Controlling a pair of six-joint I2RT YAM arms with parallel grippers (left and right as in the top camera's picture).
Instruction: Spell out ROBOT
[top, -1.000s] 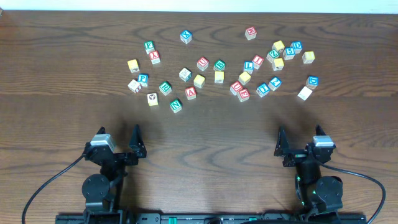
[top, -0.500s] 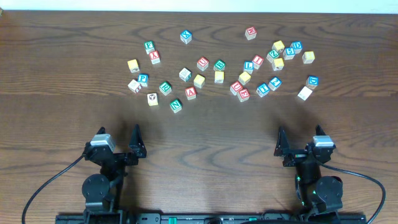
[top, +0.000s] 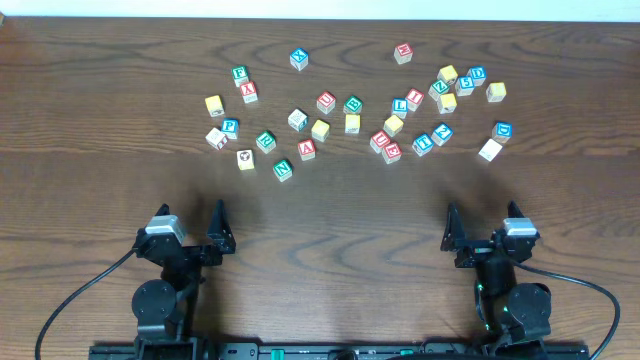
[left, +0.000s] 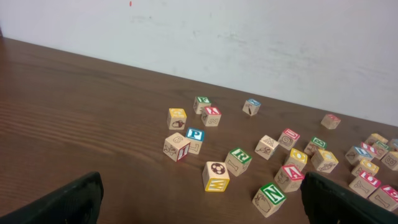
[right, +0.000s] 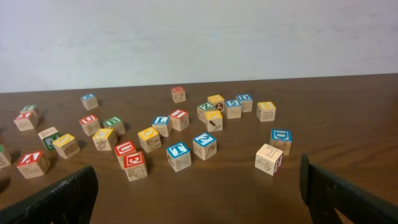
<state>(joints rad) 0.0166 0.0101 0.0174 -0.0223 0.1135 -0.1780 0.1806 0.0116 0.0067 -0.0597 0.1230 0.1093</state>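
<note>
Left claw (top: 190, 218) hangs wide and empty at the worktop's near edge. Across the far half, the green R cube (top: 265, 141) sits near the green N cube (top: 283, 170) and red A cube (top: 307, 150), which could be snagged by mistake. The yellow-faced cubes (top: 320, 129), green B cube (top: 352, 104) and blue T cube (top: 422, 143) are crowded by neighbours likely to get knocked; right claw (top: 482, 218) is equally wide and empty.

The left fingers (left: 71, 200) are cut off by the left wrist view's bottom edge, with only their dark tips showing. The right fingers (right: 65, 196) are cut off likewise in the right wrist view. A pale cube (left: 392, 162) is clipped at the left wrist view's right edge. Overhead, the yellow-faced cubes (top: 320, 129) carry letters too small to read.
</note>
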